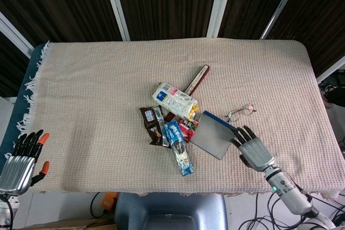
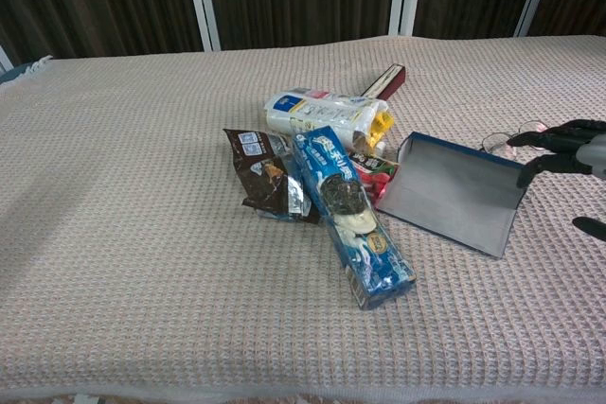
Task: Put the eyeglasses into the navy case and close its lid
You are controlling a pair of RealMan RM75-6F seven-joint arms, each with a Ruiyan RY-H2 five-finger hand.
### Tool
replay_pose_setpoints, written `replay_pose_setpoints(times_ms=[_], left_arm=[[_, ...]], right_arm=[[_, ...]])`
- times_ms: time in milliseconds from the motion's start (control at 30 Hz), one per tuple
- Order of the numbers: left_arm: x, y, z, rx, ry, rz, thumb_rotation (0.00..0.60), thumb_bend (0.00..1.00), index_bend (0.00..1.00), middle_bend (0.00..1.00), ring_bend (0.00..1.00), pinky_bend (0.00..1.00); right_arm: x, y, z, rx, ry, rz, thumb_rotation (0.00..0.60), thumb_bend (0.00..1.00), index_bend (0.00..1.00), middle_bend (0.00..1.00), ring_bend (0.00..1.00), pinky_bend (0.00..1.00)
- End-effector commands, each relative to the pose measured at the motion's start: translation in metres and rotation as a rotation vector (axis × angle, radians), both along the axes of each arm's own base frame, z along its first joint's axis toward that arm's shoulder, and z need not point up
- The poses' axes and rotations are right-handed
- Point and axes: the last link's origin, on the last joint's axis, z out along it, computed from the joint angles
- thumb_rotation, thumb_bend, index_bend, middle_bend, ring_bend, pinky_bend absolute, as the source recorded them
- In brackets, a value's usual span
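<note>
Beige waffle-weave tablecloth (image 1: 97,90); dark slatted wall panels (image 1: 161,1) behind.
Right hand (image 1: 253,149) spread, empty, beside navy case (image 1: 214,133); eyeglasses (image 1: 241,111) partly hidden in chest view; left hand (image 1: 20,162) open and empty.

In the chest view the robot's right hand (image 2: 568,150) is cut off by the right edge and hides most of the thin wire-framed eyeglasses (image 2: 494,142), while the left hand (image 1: 20,158), over the tabletop's near left corner, shows only from the head camera.

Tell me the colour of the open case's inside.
Grey inside the case, with a navy rim; the chest view shows it best.
</note>
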Motion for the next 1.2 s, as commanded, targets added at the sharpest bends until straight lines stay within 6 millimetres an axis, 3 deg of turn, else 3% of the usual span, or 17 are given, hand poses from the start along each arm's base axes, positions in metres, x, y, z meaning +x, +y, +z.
replay_pose_setpoints(times_ms=[33, 300, 867, 1000, 1067, 1200], left_arm=[[0.0, -0.001, 0.001, 0.003, -0.002, -0.001, 0.6, 0.42, 0.0, 0.0, 0.0, 0.01], [0.0, -0.002, 0.001, 0.002, -0.002, -0.003, 0.6, 0.42, 0.0, 0.0, 0.0, 0.01], [0.0, -0.001, 0.0, 0.003, 0.0, -0.001, 0.6, 0.42, 0.0, 0.0, 0.0, 0.01], [0.0, 0.0, -0.002, -0.003, 0.003, 0.001, 0.6, 0.42, 0.0, 0.0, 0.0, 0.01], [0.001, 0.001, -0.002, -0.001, 0.003, 0.001, 0.6, 0.42, 0.0, 0.0, 0.0, 0.01], [0.0, 0.004, -0.003, -0.005, 0.004, 0.007, 0.6, 0.42, 0.0, 0.0, 0.0, 0.01]], right_arm=[[0.006, -0.006, -0.008, 0.008, 0.004, 0.007, 0.6, 0.57, 0.37, 0.0, 0.0, 0.0], [0.008, -0.016, -0.02, 0.03, 0.057, 0.011, 0.6, 0.58, 0.38, 0.0, 0.0, 0.0], [-0.005, -0.051, -0.022, -0.004, 0.136, -0.06, 0.6, 0.58, 0.38, 0.0, 0.0, 0.0], [-0.002, -0.074, -0.023, -0.027, 0.177, -0.059, 0.6, 0.58, 0.38, 0.0, 0.0, 0.0], [0.009, -0.097, -0.026, -0.048, 0.209, -0.045, 0.6, 0.58, 0.38, 0.0, 0.0, 0.0], [0.023, -0.113, -0.03, -0.062, 0.231, -0.038, 0.6, 0.58, 0.37, 0.0, 0.0, 0.0]])
